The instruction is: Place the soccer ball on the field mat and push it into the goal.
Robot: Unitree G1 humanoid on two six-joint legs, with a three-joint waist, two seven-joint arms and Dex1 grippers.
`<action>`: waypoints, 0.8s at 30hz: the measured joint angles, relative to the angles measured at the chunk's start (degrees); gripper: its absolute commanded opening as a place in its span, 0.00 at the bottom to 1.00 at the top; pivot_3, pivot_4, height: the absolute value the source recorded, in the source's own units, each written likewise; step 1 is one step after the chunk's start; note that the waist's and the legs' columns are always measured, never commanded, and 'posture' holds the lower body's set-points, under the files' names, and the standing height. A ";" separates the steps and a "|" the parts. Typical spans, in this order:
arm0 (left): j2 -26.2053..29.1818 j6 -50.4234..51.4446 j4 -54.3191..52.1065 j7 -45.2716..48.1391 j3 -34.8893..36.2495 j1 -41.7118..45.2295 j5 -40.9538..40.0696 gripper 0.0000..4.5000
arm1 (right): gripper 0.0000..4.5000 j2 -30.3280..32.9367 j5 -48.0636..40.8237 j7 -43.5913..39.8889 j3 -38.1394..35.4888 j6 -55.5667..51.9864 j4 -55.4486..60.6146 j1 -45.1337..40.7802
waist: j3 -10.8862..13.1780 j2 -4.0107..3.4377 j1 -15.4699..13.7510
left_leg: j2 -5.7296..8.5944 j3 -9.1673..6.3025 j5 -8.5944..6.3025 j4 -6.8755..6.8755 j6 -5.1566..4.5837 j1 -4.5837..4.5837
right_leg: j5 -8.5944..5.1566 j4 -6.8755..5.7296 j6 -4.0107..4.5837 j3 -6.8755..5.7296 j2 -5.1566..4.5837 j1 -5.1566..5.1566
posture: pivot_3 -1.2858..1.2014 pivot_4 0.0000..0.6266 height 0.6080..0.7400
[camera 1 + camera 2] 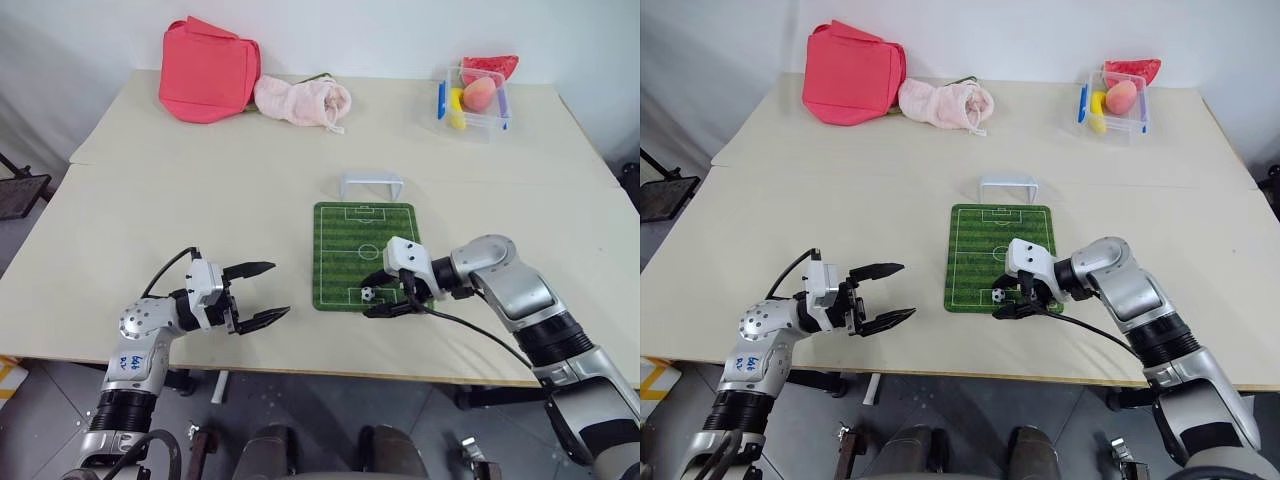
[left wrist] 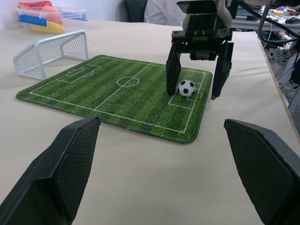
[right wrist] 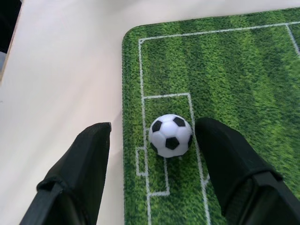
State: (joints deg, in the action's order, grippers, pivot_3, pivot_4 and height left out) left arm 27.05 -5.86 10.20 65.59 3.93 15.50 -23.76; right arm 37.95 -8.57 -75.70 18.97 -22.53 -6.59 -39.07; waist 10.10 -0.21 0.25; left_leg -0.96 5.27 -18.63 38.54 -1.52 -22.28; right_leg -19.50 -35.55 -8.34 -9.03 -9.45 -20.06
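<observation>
The soccer ball (image 1: 367,294) rests on the field mat (image 1: 365,235), inside the white box lines at the mat's near end. My right gripper (image 1: 377,295) is open and straddles the ball. In the right wrist view one finger (image 3: 225,159) stands close beside the ball (image 3: 170,135), while the other finger (image 3: 84,164) hangs over bare table, well apart from it. The goal (image 1: 370,185) stands upright just past the mat's far end. My left gripper (image 1: 255,293) is open and empty above the table to the left of the mat, pointing toward it.
At the table's far edge lie a red bag (image 1: 208,70) and a pink cloth (image 1: 303,100). A clear bin (image 1: 478,95) with toy fruit stands at the far right. The mat's near end is close to the table's front edge (image 1: 330,372).
</observation>
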 measured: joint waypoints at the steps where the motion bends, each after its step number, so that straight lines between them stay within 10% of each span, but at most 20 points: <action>1: 0.00 -0.03 0.00 0.02 0.00 0.00 0.00 1.00 | 0.69 0.07 -0.30 0.06 -0.67 -0.13 0.83 -0.06 | 0.00 0.00 -0.01 | 0.00 0.00 0.00 0.00 0.00 0.00 | 0.00 0.00 0.00 0.00 0.00 0.00 | 0.52 0.24 1.00; 6: 0.13 -0.05 0.03 0.38 0.01 0.02 -0.02 1.00 | 0.69 0.21 -1.87 2.92 -4.01 -4.13 6.84 -1.56 | 0.00 0.00 0.01 | -0.02 0.00 0.00 0.02 0.00 -0.02 | 0.00 -0.06 0.00 0.00 0.00 -0.04 | 0.52 0.24 1.00; 15: 0.66 0.29 0.05 2.08 0.06 0.17 -0.81 1.00 | 0.02 2.49 -8.49 4.17 -6.03 -11.83 20.64 8.35 | 0.02 0.06 -0.22 | 0.07 -0.07 -0.01 0.07 -0.02 -0.13 | 0.00 -0.07 0.00 0.01 -0.03 -0.08 | 0.52 0.24 1.00; 24: 0.67 0.29 1.91 2.74 -0.02 1.97 -0.78 1.00 | 0.01 1.80 -6.95 4.50 -3.48 -8.51 14.66 9.15 | 0.02 0.08 0.01 | 0.00 0.00 -0.01 0.15 -0.01 -0.11 | 0.00 -0.09 0.00 0.00 -0.01 -0.09 | 0.52 0.24 1.00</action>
State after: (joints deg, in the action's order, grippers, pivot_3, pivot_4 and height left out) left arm 27.71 -5.57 12.11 68.33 3.90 17.47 -24.54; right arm 39.75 -15.52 -71.20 15.50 -31.04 8.08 -29.92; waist 10.12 -0.13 0.26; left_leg -0.96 5.27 -18.64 38.69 -1.53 -22.39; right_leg -19.50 -35.64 -8.34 -9.03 -9.45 -20.15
